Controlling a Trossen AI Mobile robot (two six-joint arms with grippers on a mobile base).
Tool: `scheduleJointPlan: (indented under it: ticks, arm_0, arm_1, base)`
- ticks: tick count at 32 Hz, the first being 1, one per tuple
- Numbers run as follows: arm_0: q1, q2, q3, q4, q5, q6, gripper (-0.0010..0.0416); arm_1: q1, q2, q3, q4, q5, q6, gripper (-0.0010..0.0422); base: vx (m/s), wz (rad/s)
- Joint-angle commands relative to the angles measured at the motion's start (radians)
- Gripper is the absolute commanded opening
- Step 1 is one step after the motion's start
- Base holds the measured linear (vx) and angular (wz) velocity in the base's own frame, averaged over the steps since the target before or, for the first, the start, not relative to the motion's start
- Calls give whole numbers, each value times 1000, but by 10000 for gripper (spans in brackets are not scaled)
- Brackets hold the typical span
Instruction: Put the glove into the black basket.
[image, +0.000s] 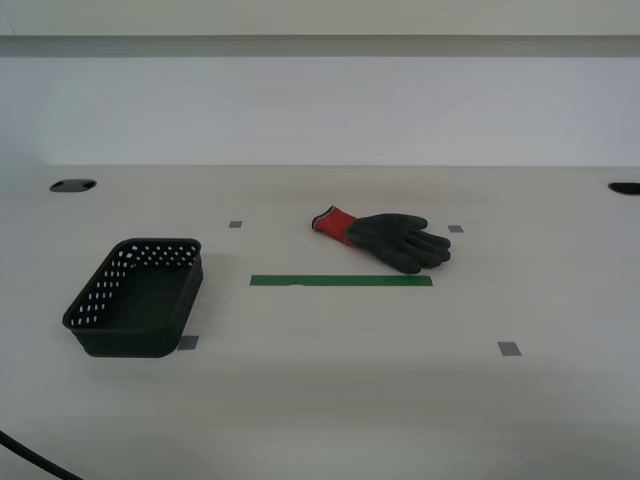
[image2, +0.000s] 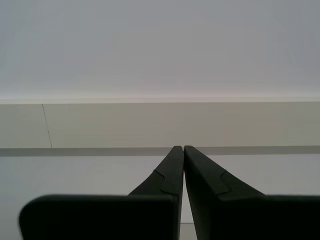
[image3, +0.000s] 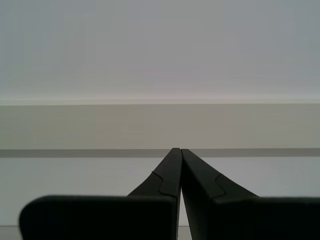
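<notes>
The glove lies flat on the table in the exterior view, a little right of the middle, red cuff toward the left and dark fingers toward the right. The black basket stands upright at the exterior view's left, and nothing shows inside it. Neither arm shows in the exterior view. My first gripper is shut and holds nothing, and faces the pale wall. My second gripper is likewise shut and holds nothing, and faces the wall.
A green tape strip lies on the table just in front of the glove. Small grey tape squares mark several spots. Two dark cable holes sit at the table's back corners. A black cable crosses the lower left corner.
</notes>
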Motion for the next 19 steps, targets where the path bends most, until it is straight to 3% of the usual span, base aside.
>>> scheduleJointPlan:
  ticks: [1,12,13,17,19]
  arm_0:
    - [0,0,1,3,0,0,1]
    - [0,0,1,3,0,0,1]
    - [1,0,1,3,0,0,0]
    - [0,0,1,3,0,0,1]
    - [0,0,1,3,0,0,1]
  arm_1:
    - [0,0,0,4,2,-2,0]
    - [0,0,0,4,4,-3,0]
    - [0,0,1,4,13,-2,0]
    - [-4,1,13,-1,134,-1,0]
    - [-21,8,28,-18,146,6,0]
  base:
    - [0,0]
    - [0,0]
    - [0,0]
    - [0,0]
    - [0,0]
